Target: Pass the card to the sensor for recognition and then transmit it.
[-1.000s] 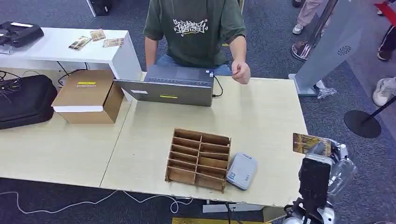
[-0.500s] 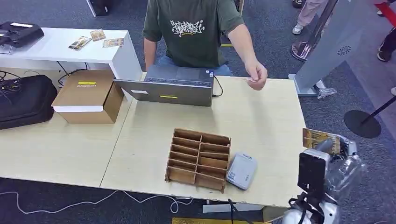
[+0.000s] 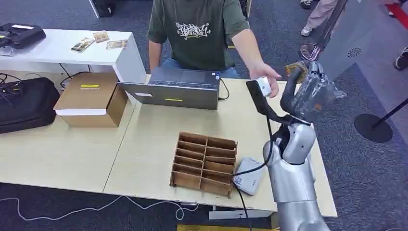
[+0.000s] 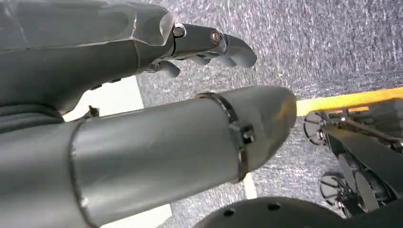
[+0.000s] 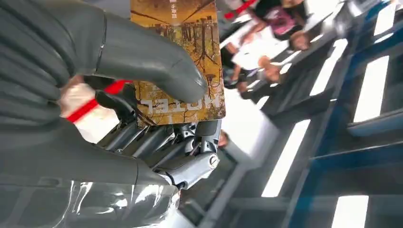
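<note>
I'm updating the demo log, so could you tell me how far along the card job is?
Done: cannot confirm the sensor scan. In hand: the right hand holds the card raised near the person's hand. Left: the person taking it.

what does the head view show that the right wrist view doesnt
Head view alone: the light wooden table, the brown wooden slotted rack, the pale grey card sensor, the grey laptop and a person's outstretched hand.
Both: the thick grey thumb pressed on the card's printed face, and the right hand holding the yellow-brown printed card.
</note>
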